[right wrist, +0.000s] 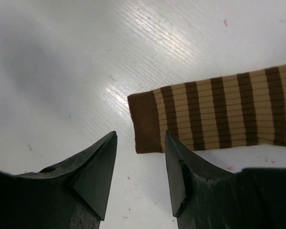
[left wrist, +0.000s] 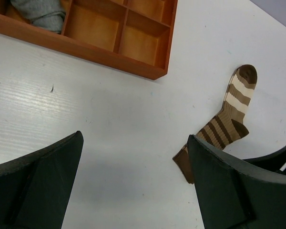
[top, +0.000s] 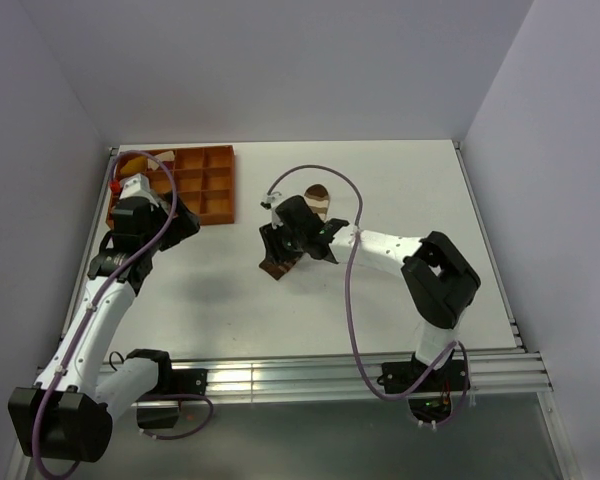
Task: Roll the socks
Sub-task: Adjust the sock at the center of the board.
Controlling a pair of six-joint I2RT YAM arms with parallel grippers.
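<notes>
- At table centre, the striped sock (right wrist: 219, 112) lies flat, its toe toward 1 o'clock and its cuff toward 7 o'clock in the top view.
- It looks light, limp and ribbed. It should fold readily but may skid on the smooth white table (top: 380, 170). The dark cuff edge seems the best place to pinch and start the roll.
- The right gripper (right wrist: 140, 162) hovers at that cuff with its jaws parted and nothing between them.
- The left gripper (left wrist: 136, 143) is spread wide and empty above the table.
- The grey sock (left wrist: 40, 12) sits bunched in a compartment of the orange tray (left wrist: 100, 55) at 10 o'clock.
- Pale walls (top: 280, 70) close in the back and sides.
</notes>
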